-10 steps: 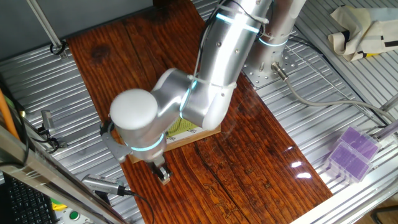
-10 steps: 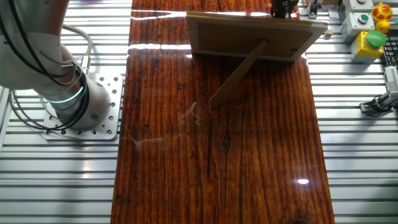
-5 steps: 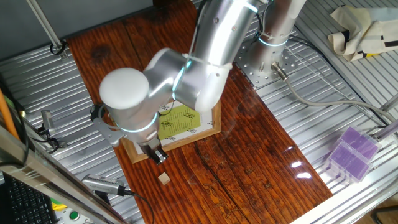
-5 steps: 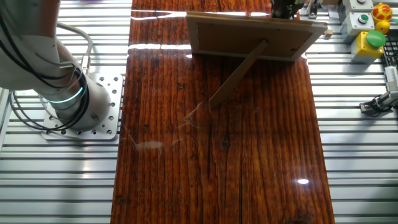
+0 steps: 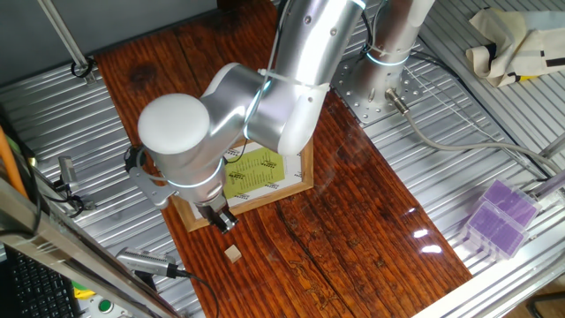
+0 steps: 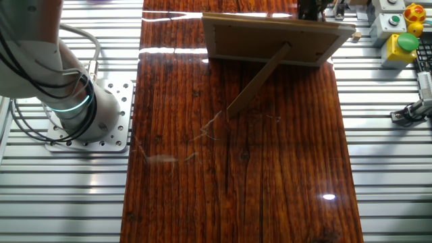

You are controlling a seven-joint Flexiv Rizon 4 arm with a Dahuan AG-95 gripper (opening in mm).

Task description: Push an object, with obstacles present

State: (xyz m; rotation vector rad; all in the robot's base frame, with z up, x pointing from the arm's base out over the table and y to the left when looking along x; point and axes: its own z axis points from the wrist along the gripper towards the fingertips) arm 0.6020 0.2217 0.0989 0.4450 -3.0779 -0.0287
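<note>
The tiny light-tan wooden cube point(image 5: 233, 253) lies on the dark wood board near its front-left corner. My gripper point(image 5: 222, 219) hangs just behind it, a short gap away, over the front edge of the picture frame point(image 5: 265, 177). Its dark fingers look pressed together and hold nothing. The arm's large elbow hides the left part of the frame. In the other fixed view the frame point(image 6: 270, 35) shows from behind, propped on its stand leg point(image 6: 258, 79). It hides the cube there, and only a dark bit of the gripper point(image 6: 309, 8) peeks over its top edge.
A purple box point(image 5: 499, 216) lies on the metal table at the right. The robot base point(image 6: 81, 108) stands beside the board. Button boxes point(image 6: 398, 40) sit at the front-left corner. Tools and cables point(image 5: 146, 262) lie left of the cube.
One second ago the gripper tip was down at the cube. It has since pulled back toward the frame, leaving the cube uncovered. Almost nothing has moved in the last half second.
</note>
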